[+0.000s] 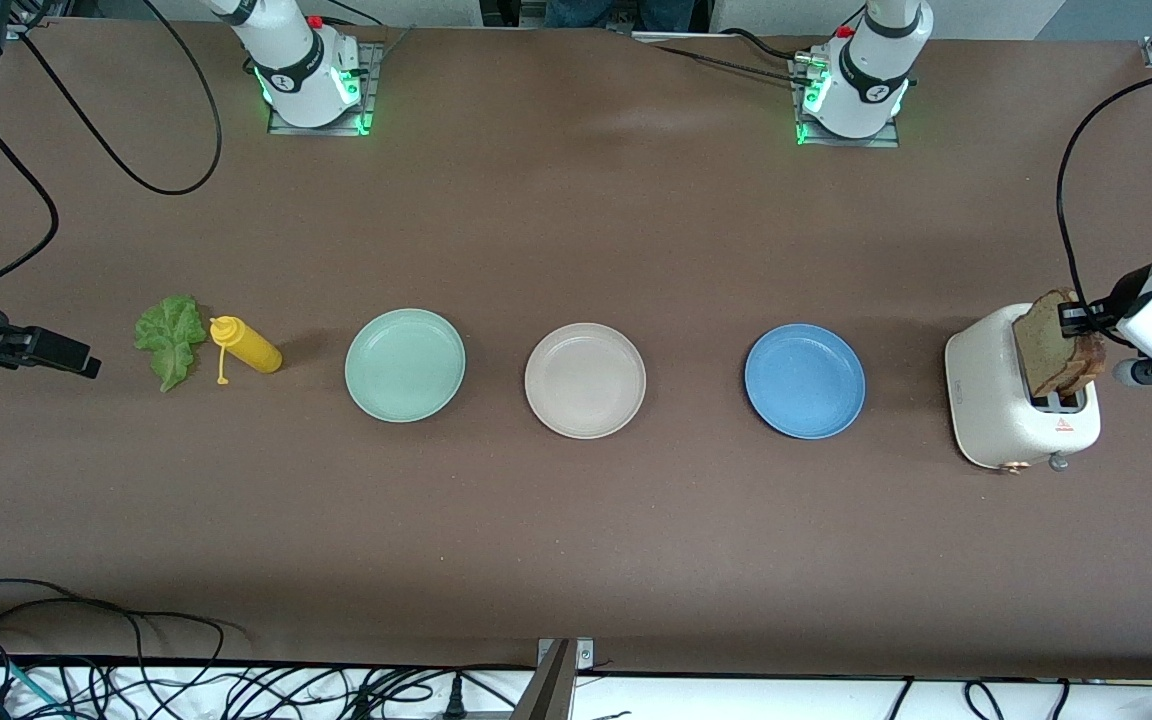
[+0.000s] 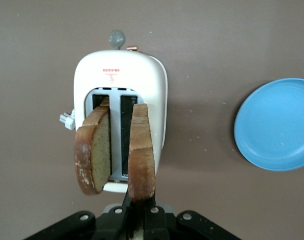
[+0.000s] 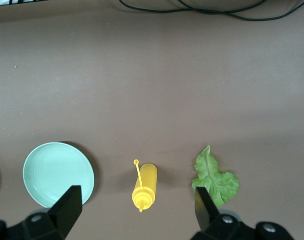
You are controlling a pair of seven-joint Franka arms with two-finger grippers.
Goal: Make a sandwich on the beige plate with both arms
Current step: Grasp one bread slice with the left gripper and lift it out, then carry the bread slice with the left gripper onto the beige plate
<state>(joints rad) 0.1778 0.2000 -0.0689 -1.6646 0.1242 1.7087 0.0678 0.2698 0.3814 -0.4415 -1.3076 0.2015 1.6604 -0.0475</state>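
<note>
The left gripper [image 2: 136,220] is clamped on one bread slice [image 2: 141,155], which is lifted just above the toaster [image 1: 1021,405], while a second slice [image 2: 94,152] still stands in it. The right gripper [image 3: 136,207], fingers wide apart, hangs over the table's right-arm end near the lettuce [image 1: 169,335]. The beige plate [image 1: 585,380] lies between the mint and blue plates, well apart from both grippers.
</note>
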